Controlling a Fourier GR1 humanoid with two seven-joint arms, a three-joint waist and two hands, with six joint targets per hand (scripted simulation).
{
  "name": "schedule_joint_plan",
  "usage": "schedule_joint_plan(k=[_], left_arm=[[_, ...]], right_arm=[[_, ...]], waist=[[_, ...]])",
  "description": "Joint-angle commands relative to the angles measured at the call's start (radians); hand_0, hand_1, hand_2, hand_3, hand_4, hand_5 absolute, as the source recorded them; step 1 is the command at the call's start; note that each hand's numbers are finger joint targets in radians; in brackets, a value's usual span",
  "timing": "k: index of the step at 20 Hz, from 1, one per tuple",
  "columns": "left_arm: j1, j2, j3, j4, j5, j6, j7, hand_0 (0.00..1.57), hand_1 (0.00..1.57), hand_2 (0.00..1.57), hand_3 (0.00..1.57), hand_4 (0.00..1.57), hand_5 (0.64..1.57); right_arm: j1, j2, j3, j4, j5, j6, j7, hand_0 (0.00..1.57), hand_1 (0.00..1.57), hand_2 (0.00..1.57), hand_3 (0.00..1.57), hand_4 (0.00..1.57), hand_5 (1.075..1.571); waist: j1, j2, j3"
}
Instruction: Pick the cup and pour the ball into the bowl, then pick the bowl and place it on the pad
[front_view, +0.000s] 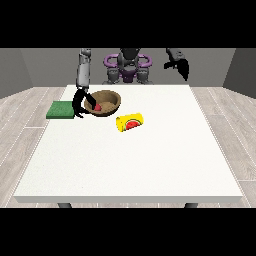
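1. Nearest the camera runs the front edge of one white table (130, 170), which fills the middle of the frame; most of its top is bare.
2. One yellow cup (129, 122) lies on its side just above the frame's centre, with a red and green watermelon picture on its wall. It touches no hand.
3. One brown bowl (105, 103) stands up and left of the cup, near it but apart.
4. One red ball (98, 107) sits inside the bowl, at its left side.
5. One green pad (61, 110) lies flat at the table's left edge, left of the bowl; the bowl is not on it.
6. One black hand at the view's left (80, 105) hangs from a grey arm between pad and bowl, its fingers curled over the bowl's left rim.
7. One black hand at the view's right (181, 67) is held up in the upper right, above the table's far edge and well apart from every object; whether its fingers are apart or together I cannot tell.
8. One robot torso (128, 65), grey with purple rings, stands at the top centre behind the table.
9. Pale wood-plank flooring surrounds the table, and grey walls close the room behind.
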Motion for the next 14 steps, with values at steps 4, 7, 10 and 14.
schedule_joint_plan(k=[4,7,10,14], left_arm=[[0.087,0.054,0.109,0.171,0.057,-0.030,-0.021,0.00,0.00,0.00,0.00,0.99,1.419],[0.108,0.062,0.149,0.235,0.052,0.000,-0.054,0.00,0.00,0.00,0.00,1.00,1.407],[0.142,0.099,0.183,0.253,0.078,-0.042,-0.087,0.00,0.00,0.00,0.00,1.00,1.407],[0.171,0.037,0.123,0.146,0.051,-0.007,-0.049,0.00,0.00,0.00,0.00,1.00,1.418]], right_arm=[[-0.065,-0.021,0.147,-0.028,0.115,-0.009,0.456,1.57,1.57,1.57,0.97,0.82,1.564],[-0.152,-0.071,0.176,-0.084,0.122,0.085,0.590,1.57,1.57,1.57,0.87,0.80,1.564],[-0.183,-0.089,0.150,-0.127,0.092,0.118,0.668,1.57,1.57,1.57,0.74,0.81,1.567],[-0.070,-0.218,0.054,-0.087,0.028,0.222,0.525,1.57,1.57,1.57,0.73,0.78,1.571]], waist=[[-0.136,-0.215,0.0264],[-0.223,-0.245,0.0278],[-0.245,-0.251,0.0292],[-0.208,-0.209,0.0307]])
